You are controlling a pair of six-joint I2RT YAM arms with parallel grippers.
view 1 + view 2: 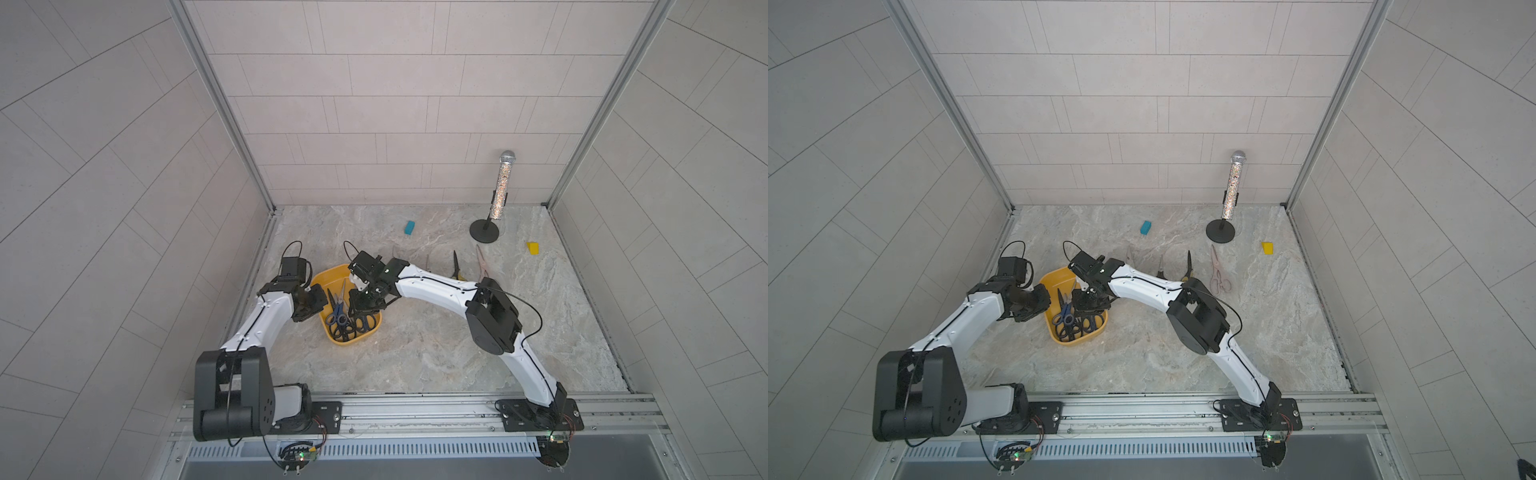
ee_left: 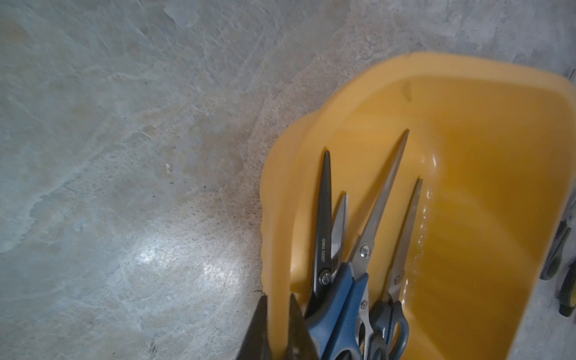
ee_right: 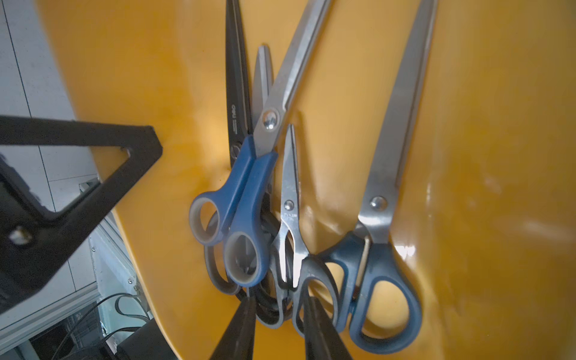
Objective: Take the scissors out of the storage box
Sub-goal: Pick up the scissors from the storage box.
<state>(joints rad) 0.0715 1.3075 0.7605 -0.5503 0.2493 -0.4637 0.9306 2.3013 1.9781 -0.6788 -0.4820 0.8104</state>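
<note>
box (image 1: 327,277) (image 1: 1054,277): mustard tub on the left half of the table (image 1: 415,357), between the two grippers, long axis running near to far.
scissors in the box: five pairs heaped at its near end, handles near, blades pointing far.
blue pair (image 3: 246,193) (image 1: 337,311) (image 2: 339,299): on top of the heap, toward the left wall.
black-bladed pair (image 3: 237,93) (image 2: 324,224): leftmost, handles under the blue pair.
small pair (image 3: 290,193): black handles, just right of the blue pair.
big pair (image 3: 385,237) (image 2: 402,249): grey-blue handles, rightmost, lying on the box floor.
fifth pair (image 3: 262,71): mostly hidden under the blue pair, with a blade tip showing.
scissors outside: four pairs in a row on the table, right of the box and a little farther, blades pointing far.
pale pair (image 1: 1129,254) (image 1: 395,250): nearest the box.
short pair (image 1: 1160,266) (image 1: 427,262): next to the right.
yellow-black pair (image 1: 1189,264) (image 1: 456,262): next again, handles partly behind the right arm.
pink pair (image 1: 1217,270) (image 1: 481,255): right end of the row.
left gripper (image 2: 279,296) (image 1: 313,305): clamped tight on the box's left wall, rim between its fingers.
right gripper (image 3: 279,294) (image 1: 365,305): down in the box over the handles, fingers a narrow gap apart around a loop of the small pair; whether they pinch it cannot be told.
teal block (image 1: 410,227): far, centre.
yellow block (image 1: 533,247): far right.
microphone (image 1: 503,187): upright on a round stand, far right, between the blocks.
</note>
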